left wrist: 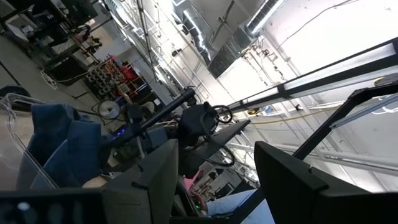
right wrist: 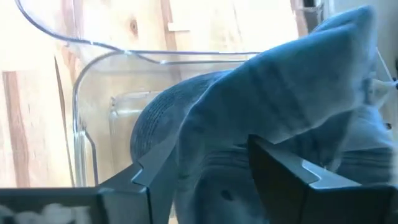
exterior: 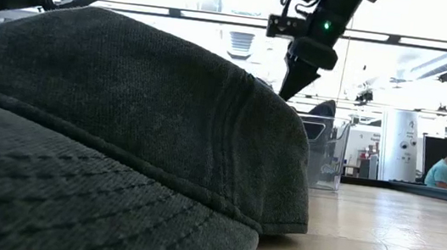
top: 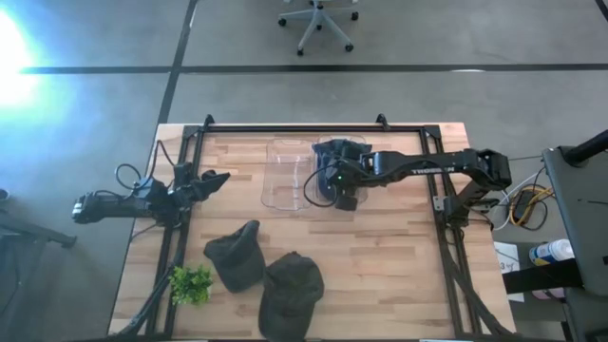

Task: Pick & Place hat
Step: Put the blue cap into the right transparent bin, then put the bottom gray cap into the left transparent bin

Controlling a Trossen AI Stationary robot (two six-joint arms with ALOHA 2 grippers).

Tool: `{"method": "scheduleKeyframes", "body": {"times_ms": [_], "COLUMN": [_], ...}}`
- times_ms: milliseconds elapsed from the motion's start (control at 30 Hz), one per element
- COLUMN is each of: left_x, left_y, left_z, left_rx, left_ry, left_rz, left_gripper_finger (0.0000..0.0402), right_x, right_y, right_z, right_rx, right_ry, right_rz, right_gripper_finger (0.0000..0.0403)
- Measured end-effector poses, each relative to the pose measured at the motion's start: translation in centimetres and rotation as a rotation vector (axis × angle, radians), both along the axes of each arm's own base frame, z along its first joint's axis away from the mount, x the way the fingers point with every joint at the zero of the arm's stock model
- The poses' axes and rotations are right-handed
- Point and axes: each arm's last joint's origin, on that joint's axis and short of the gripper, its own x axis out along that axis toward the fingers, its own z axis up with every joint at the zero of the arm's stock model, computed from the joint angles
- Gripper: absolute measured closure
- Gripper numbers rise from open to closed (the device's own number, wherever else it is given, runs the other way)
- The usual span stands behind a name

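Right wrist view: blue hat (right wrist: 280, 93) in clear bin (right wrist: 84, 124), between right gripper (right wrist: 211, 168) fingers.

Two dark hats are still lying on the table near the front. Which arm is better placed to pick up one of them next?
Probably the left. The left gripper hangs open and free on the side of the nearer dark hat, while the right gripper is busy over the clear bin with the blue hat.
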Motion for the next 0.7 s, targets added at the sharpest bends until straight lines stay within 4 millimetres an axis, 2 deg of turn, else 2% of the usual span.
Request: {"method": "scheduleKeyframes", "body": {"times_ms": [133,300,500,700], "left_x": [0.0,0.0,-0.1,-0.4], "left_y": [0.0,0.0,0.0,0.0], "left_z": [0.0,0.0,0.5,1.6], "left_rx": [0.013,0.02,0.048,0.1], "left_ry": [0.003,0.003,-0.004,-0.023], "left_rz": [-0.001,0.0,0.011,0.034], "left_gripper_finger": [0.0197,0.0197,0.0197,0.0197], "right_x": [-0.1,-1.2,-4.7,-8.4], "right_y": [0.0,0.8,2.7,5.5], "right_z": [2.5,7.8,14.2,19.0], "right_rx": [-0.004,0.02,0.118,0.218], "right_ry": [0.029,0.08,0.1,-0.091], "right_rz": [0.007,-0.011,-0.116,-0.039], "right_gripper_finger": [0.0199,0.0197,0.021,0.0233]}}
